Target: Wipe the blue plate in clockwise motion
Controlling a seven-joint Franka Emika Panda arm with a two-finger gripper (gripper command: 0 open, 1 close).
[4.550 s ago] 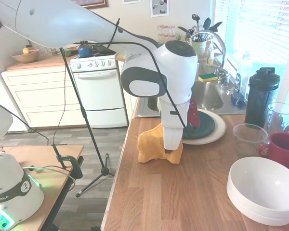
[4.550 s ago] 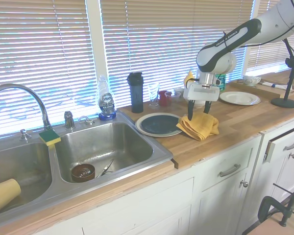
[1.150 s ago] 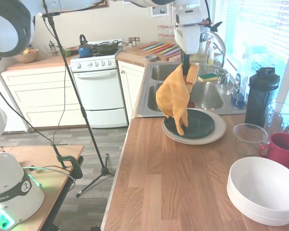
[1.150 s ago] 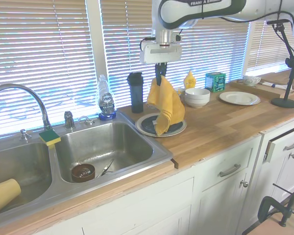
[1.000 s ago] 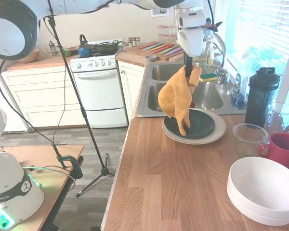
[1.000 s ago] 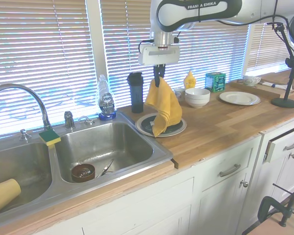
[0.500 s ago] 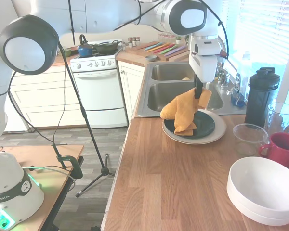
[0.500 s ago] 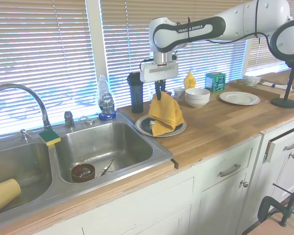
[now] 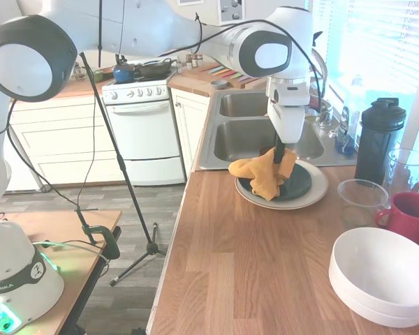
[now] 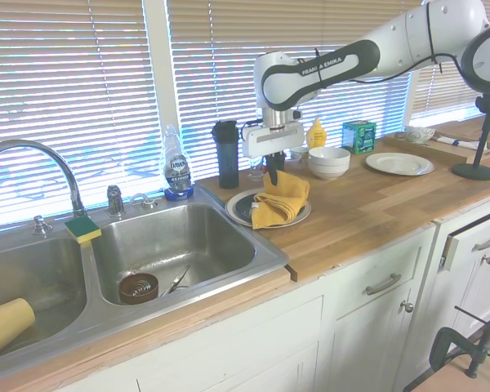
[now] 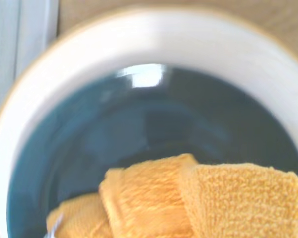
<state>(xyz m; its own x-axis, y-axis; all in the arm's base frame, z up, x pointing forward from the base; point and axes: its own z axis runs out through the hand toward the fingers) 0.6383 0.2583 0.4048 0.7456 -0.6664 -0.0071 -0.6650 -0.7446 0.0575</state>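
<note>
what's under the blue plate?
A wider cream plate sits under the blue plate, its rim showing all round. The gripper holds a yellow cloth on top; the plate beneath it is only partly hidden.

A wooden butcher-block countertop [image 9: 244, 272] carried everything, with a steel double sink [image 10: 159, 249] set into it. Directly on the wood lay a wide cream plate [image 9: 320, 187], a stack of large white bowls [image 9: 380, 276], a red mug [image 9: 408, 215], a clear plastic cup [image 9: 359, 199], a clear glass [image 9: 406, 166] and a black shaker bottle [image 9: 378, 139]. A second cream plate [image 10: 398, 163] and a teal box [image 10: 359, 135] stood further along.
</note>
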